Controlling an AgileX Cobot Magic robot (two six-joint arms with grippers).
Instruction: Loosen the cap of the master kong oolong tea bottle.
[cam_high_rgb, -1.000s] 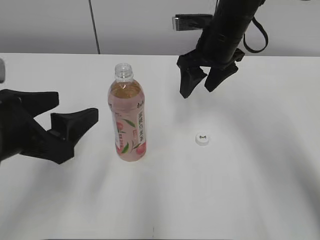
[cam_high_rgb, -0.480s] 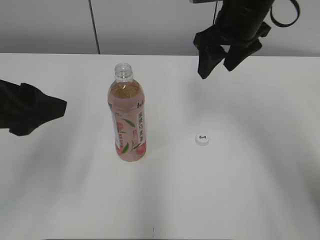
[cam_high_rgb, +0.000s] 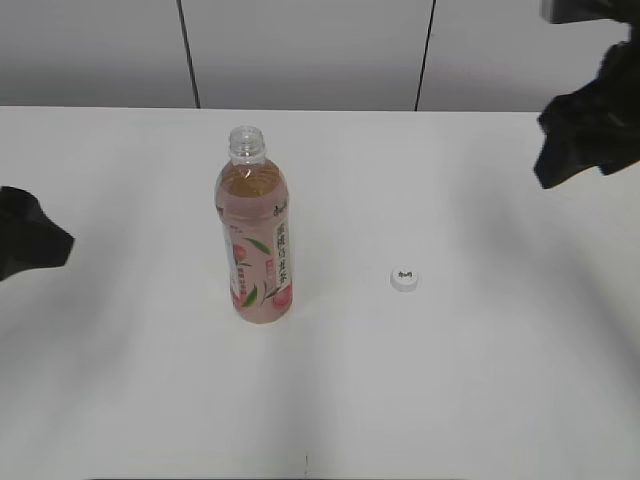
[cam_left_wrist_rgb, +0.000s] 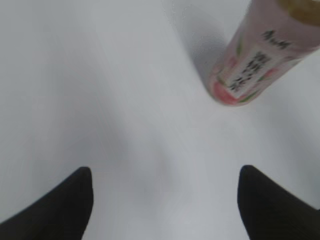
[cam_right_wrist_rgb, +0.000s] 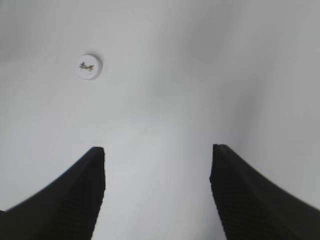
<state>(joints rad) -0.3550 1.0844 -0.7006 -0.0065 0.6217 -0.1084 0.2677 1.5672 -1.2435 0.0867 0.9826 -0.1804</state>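
Cap (cam_high_rgb: 404, 279) off, beside bottle (cam_high_rgb: 256, 230), table (cam_high_rgb: 480, 380)

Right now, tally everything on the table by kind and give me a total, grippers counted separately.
Bottles: 1, the master kong oolong tea bottle, upright with its neck open.
Caps: 1, the cap, lying on the table apart from the bottle.
Grippers: 2, the left gripper and the right gripper, both open and empty.
Total: 2 things on the table, plus 2 grippers.
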